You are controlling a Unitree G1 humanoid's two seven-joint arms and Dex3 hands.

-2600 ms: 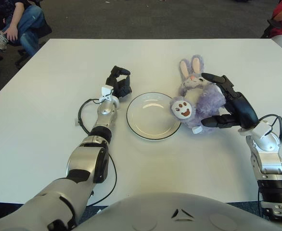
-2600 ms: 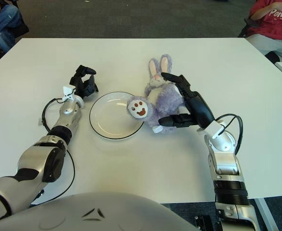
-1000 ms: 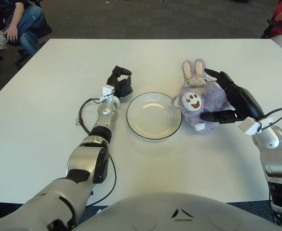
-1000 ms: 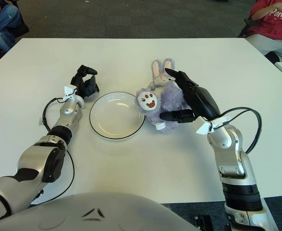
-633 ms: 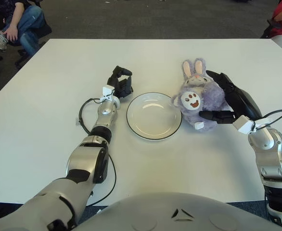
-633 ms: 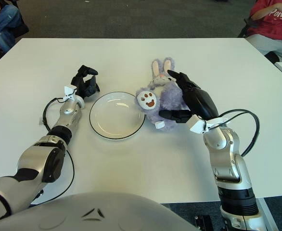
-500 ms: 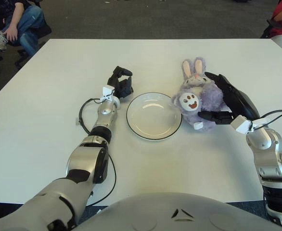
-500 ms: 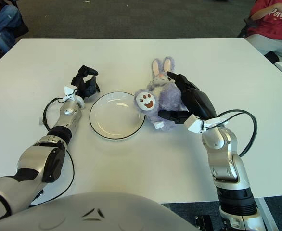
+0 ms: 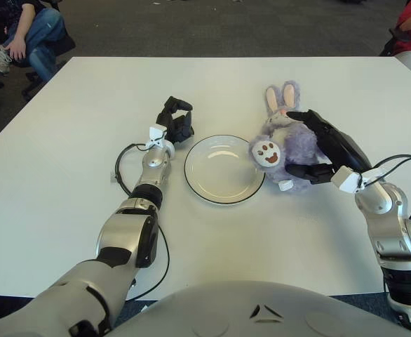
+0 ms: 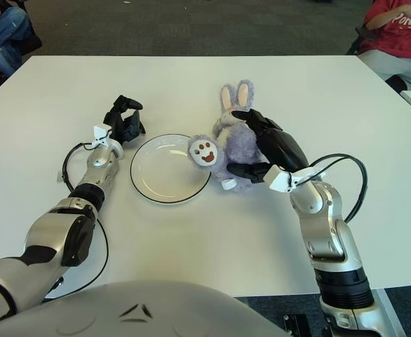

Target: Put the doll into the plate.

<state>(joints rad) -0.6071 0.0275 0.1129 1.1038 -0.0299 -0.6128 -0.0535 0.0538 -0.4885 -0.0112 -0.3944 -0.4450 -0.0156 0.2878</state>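
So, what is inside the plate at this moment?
The plate shows only its bare white bottom. The doll, gripped by the right hand, reaches one paw over the right rim; the rim part below that paw is covered. The left hand shows beside the plate's left.

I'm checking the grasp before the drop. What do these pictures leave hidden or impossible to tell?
- Both eye views: the right robot hand covers the plush bunny's far flank, hiding the contact there.
- The bunny's underside: whether it touches the table cannot be told.
- The bunny's foot overlaps the plate rim; contact unclear.
- Left robot hand, left of the plate: its underside is hidden.
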